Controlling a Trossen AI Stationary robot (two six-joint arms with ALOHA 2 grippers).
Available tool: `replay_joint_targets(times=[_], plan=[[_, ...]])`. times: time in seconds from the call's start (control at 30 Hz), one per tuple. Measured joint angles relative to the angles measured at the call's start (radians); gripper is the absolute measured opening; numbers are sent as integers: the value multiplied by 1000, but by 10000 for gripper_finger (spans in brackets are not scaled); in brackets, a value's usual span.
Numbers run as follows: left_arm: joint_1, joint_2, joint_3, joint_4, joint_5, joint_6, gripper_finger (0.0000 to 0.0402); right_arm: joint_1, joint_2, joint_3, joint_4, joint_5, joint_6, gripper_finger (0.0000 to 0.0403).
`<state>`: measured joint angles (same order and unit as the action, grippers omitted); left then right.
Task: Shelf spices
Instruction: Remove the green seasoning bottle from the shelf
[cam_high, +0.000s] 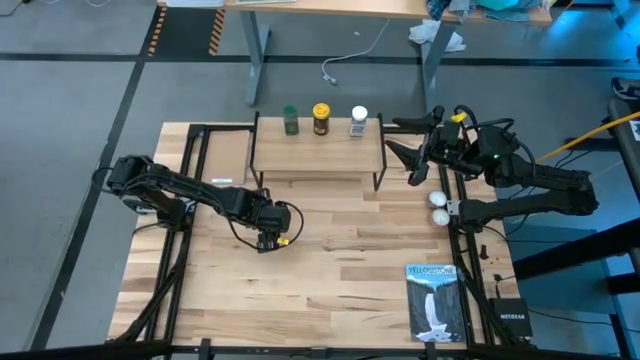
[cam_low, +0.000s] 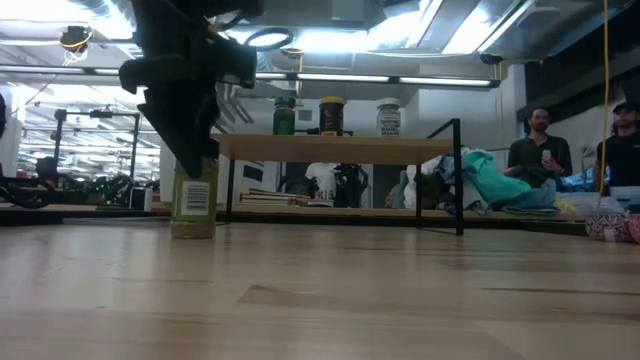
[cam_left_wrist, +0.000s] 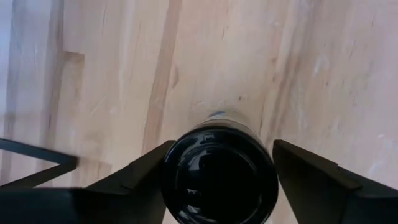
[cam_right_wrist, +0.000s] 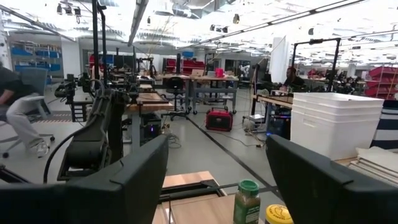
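Observation:
The dark-lidded jar (cam_low: 194, 198) stands upright on its base on the tabletop, left of centre, in front of the shelf (cam_high: 318, 150). My left gripper (cam_high: 268, 236) comes down over the jar and is opening around its lid (cam_left_wrist: 219, 174). The green jar (cam_high: 290, 119), the amber yellow-lidded jar (cam_high: 321, 118) and the clear white-lidded jar (cam_high: 358, 121) stand in a row on the shelf's plank. My right gripper (cam_high: 410, 157) is open and empty in the air off the shelf's right end. Its wrist view shows the green jar (cam_right_wrist: 247, 200) and the yellow lid (cam_right_wrist: 278, 215). My left gripper is letting go of the jar's dark lid (cam_left_wrist: 171, 163), one finger on each side of the lid's rim. The fingers (cam_left_wrist: 140, 171) come from above, pointing down. The jar stands upright with its base (cam_low: 194, 232) on the tabletop.
A blue-and-white book (cam_high: 433, 301) lies flat near the table's front right. Two small white balls (cam_high: 438, 198) lie by the right arm's base. The shelf's black legs (cam_low: 458, 180) stand behind the jar. People (cam_low: 540, 150) stand in the room beyond.

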<state>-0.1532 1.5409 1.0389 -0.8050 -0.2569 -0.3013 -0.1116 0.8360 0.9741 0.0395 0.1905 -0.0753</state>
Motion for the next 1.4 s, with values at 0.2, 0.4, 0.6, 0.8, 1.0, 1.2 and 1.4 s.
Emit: replay_joint_targets(times=[0.2,0.4,0.6,0.8,1.0,1.2,1.4], plan=[[0,-12,0,2,-1,-10,288,0,0,0,2,0,0,277],[0,-59,0,-6,1,-17,301,0,0,0,1,0,0,277],[0,-166,1,-16,-14,-18,301,0,0,0,2,0,0,277],[0,-297,3,-11,-93,-5,301,0,0,0,2,0,0,277],[0,-425,48,54,-269,81,301,0,0,0,4,0,-7,277],[0,-531,60,264,-421,351,301,0,0,0,13,0,-8,277],[55,-565,60,350,-484,473,301,0,0,0,12,0,-8,277]])
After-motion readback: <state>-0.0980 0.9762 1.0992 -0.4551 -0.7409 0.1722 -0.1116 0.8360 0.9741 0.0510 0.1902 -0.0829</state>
